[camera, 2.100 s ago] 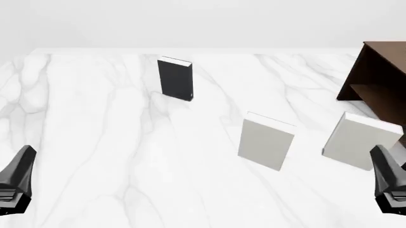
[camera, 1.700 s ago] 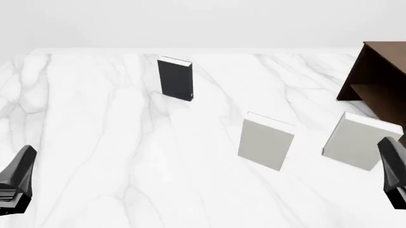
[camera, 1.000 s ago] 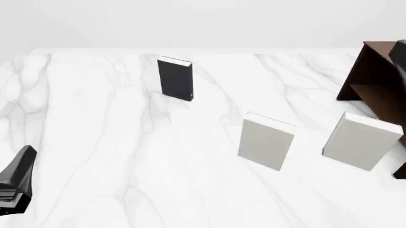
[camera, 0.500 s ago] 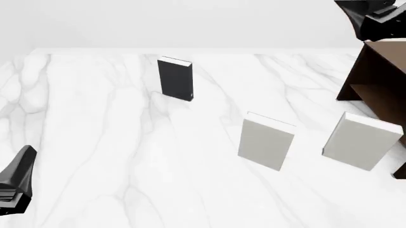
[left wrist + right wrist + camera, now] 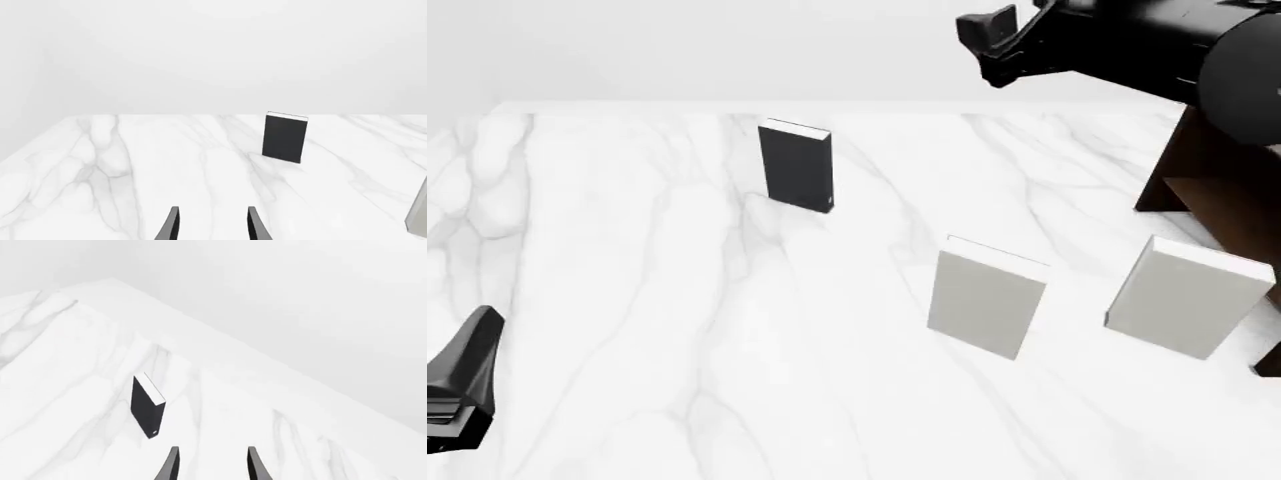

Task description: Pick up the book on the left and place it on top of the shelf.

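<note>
The black book (image 5: 795, 165) stands upright on the far left-middle of the marble table (image 5: 667, 300), apart from both grippers. It also shows in the left wrist view (image 5: 285, 137) and the right wrist view (image 5: 147, 407). The dark brown shelf (image 5: 1225, 195) stands at the right edge, its top partly hidden by my right arm. My right gripper (image 5: 993, 36) is high above the table's far side, open and empty (image 5: 212, 467). My left gripper (image 5: 465, 372) rests low at the near left, open and empty (image 5: 212, 227).
Two pale grey-white books stand upright on the near right: one in the middle (image 5: 988, 297), one by the shelf (image 5: 1188, 296). The edge of the nearer one shows in the left wrist view (image 5: 419, 215). My right arm's thick black body (image 5: 1188, 50) crosses the upper right.
</note>
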### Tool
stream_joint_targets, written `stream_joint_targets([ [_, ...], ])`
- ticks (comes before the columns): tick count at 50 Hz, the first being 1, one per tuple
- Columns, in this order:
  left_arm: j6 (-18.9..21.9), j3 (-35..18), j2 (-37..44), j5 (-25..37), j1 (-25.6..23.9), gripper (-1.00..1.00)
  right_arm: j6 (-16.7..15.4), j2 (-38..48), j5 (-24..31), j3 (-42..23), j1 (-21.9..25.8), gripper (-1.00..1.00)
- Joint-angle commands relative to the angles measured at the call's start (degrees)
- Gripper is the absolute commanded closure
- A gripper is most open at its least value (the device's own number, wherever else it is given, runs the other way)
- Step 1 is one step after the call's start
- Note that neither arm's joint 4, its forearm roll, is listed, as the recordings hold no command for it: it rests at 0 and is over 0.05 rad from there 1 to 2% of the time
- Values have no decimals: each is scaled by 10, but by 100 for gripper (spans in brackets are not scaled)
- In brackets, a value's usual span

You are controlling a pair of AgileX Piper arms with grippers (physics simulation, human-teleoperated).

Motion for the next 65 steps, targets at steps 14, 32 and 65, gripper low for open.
stream_joint_targets([
  [14, 0, 0, 0, 0, 0, -100, -22, 157, -3, -106, 11, -100],
  [32, 0, 0, 0, 0, 0, -100, -24, 248, -15, -157, 25, -100],
  [65, 0, 0, 0, 0, 0, -100, 17, 346, -27, -229, 73, -100],
])
